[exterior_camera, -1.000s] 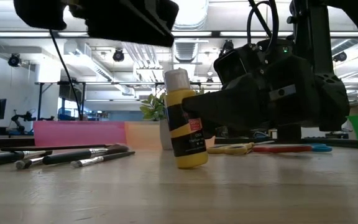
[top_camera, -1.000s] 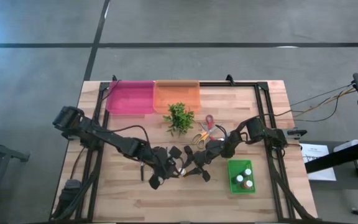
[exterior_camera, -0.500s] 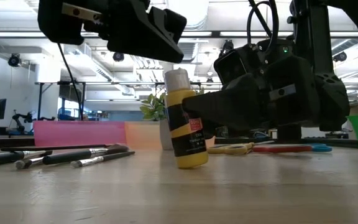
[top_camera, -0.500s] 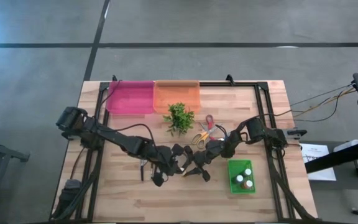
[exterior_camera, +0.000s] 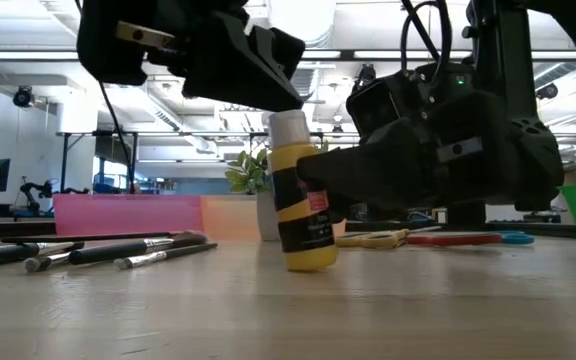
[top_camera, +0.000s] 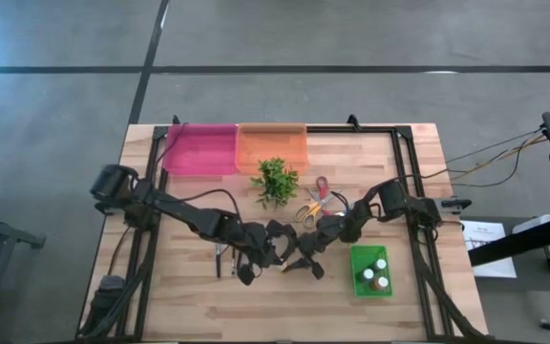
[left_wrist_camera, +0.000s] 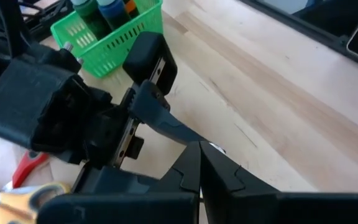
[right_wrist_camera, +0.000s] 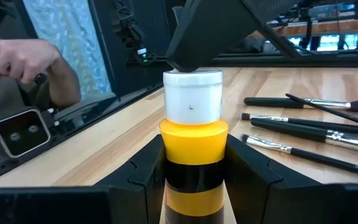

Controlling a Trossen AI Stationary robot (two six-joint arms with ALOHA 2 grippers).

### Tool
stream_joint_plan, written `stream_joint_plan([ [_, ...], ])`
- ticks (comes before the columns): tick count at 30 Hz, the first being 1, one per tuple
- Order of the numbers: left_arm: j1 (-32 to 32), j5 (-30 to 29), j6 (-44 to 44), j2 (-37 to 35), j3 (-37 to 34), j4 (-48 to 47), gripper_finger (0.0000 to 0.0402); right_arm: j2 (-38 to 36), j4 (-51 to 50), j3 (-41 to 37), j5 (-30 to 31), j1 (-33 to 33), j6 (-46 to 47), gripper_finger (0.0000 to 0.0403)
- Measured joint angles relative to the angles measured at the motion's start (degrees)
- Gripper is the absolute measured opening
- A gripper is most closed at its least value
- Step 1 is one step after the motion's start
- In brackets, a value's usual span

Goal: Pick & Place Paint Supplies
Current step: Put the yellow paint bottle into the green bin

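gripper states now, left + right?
Left gripper: above the yellow bottle's white cap; shut.
Right gripper: shut on the yellow bottle.

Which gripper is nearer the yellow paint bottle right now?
Right. The right gripper is clamped around the yellow paint bottle, fingers on both sides of it. The left gripper sits just above its white cap.

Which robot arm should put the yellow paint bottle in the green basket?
The right one, probably. The right gripper already clamps the yellow paint bottle, and the green basket sits on its side of the table. The left gripper only hovers at the bottle's white cap.
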Motion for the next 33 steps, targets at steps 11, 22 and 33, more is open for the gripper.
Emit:
stream_joint_plan([
  [11,1.77,4.67,-1.01,2.6,2.39,-1.68,0.0006,0.0,0.15,-0.17,-0.54,0.0,0.35,0.0128],
  [22,1.73,4.65,-1.21,2.64,2.18,-2.07,0.0006,-0.73,-0.21,-0.64,0.13,0.02,0.36,0.0131],
  [33,1.73,4.69,-1.36,2.73,2.13,-1.63,0.0006,-1.29,0.24,-0.77,0.77,-0.09,1.28,0.0252],
])
